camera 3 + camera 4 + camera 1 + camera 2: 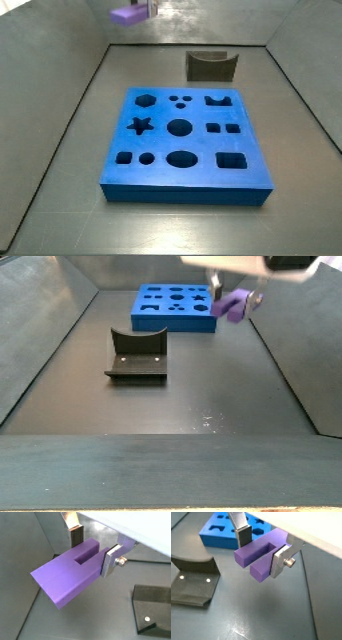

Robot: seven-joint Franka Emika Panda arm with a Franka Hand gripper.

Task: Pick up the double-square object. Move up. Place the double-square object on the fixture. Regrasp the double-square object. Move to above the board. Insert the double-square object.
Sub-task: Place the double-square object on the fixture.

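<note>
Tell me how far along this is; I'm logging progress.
Done: pickup. The small light-purple stepped block is clamped in the end effector, held in the air off the floor. In hand: carrying it. Left: the dark olive-grey open-topped fixture stands empty, so placing, regrasping and insertion into the bright-blue board remain.

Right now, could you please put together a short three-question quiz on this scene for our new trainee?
1. True or false: the double-square object rests in the fixture.
2. What does the gripper hold? A) nothing B) the double-square object C) the board
3. Fill in: the fixture holds ____.

Key:
1. False; the object is clamped between the fingers, raised off the floor in a side view.
2. B
3. Nothing; its dipped middle is bare in both side views.
</note>
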